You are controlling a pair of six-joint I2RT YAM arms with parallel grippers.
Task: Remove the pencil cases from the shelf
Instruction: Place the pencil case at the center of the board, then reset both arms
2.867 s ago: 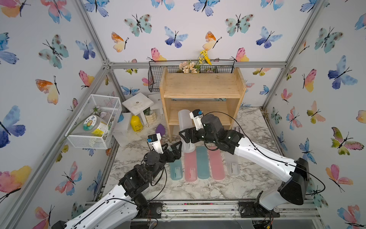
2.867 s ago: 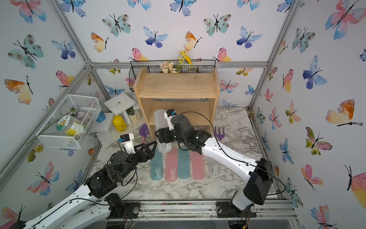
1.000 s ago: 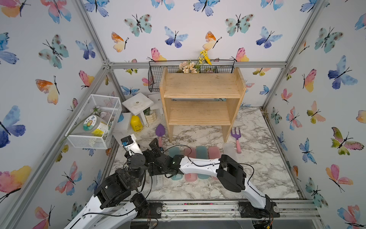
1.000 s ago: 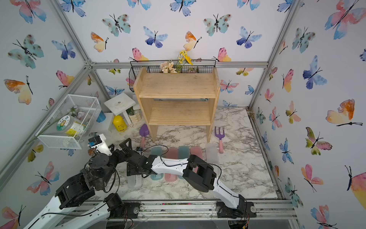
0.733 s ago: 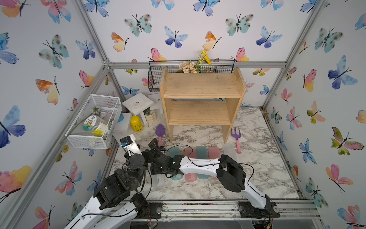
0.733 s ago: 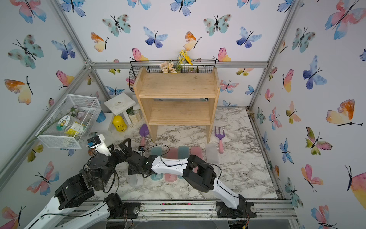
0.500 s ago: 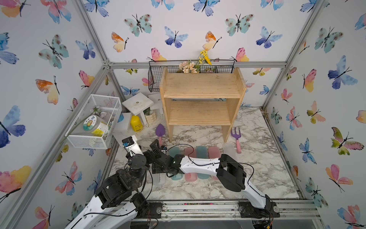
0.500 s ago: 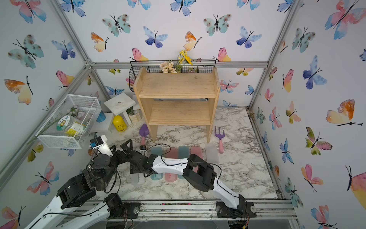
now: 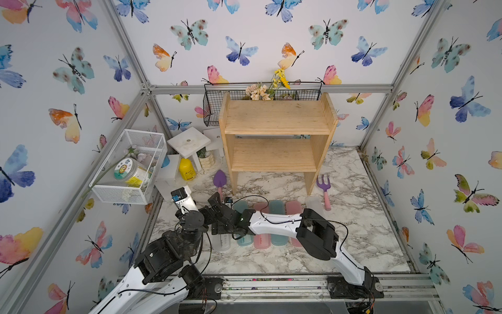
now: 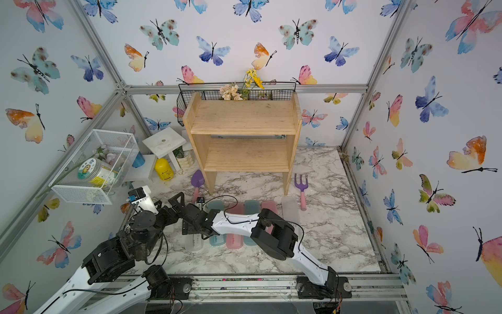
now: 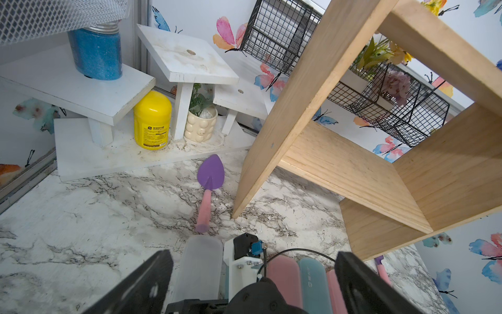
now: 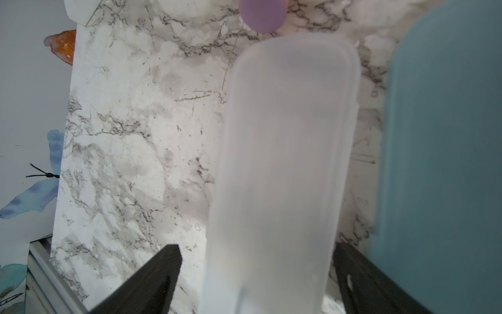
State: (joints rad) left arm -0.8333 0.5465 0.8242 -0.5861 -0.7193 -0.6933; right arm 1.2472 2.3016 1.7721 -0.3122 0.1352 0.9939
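Observation:
The wooden shelf (image 9: 274, 119) stands at the back, and both of its tiers are bare in both top views. Several pencil cases lie side by side on the marble in front of it: a frosted one (image 9: 224, 243) at the left end, then teal (image 9: 240, 206), pink (image 9: 261, 239), teal (image 9: 276, 208), pink (image 9: 293, 208) and frosted (image 9: 313, 202). My right gripper (image 12: 256, 246) is open and straddles the left frosted case (image 12: 285, 163), with a gap on each side. My left gripper (image 11: 254, 253) is open just behind the right wrist and holds nothing.
A purple trowel (image 9: 219, 179) lies by the shelf's left leg and a purple fork (image 9: 323, 185) by the right leg. White stools (image 9: 188, 141), a yellow bottle (image 9: 187, 170) and a white mesh basket (image 9: 130, 165) crowd the left. A black wire basket (image 9: 214, 108) hangs behind the shelf.
The right gripper carried the frosted case from the shelf to the left end of the row, then opened and let it go on the marble. The left arm moved to the left.

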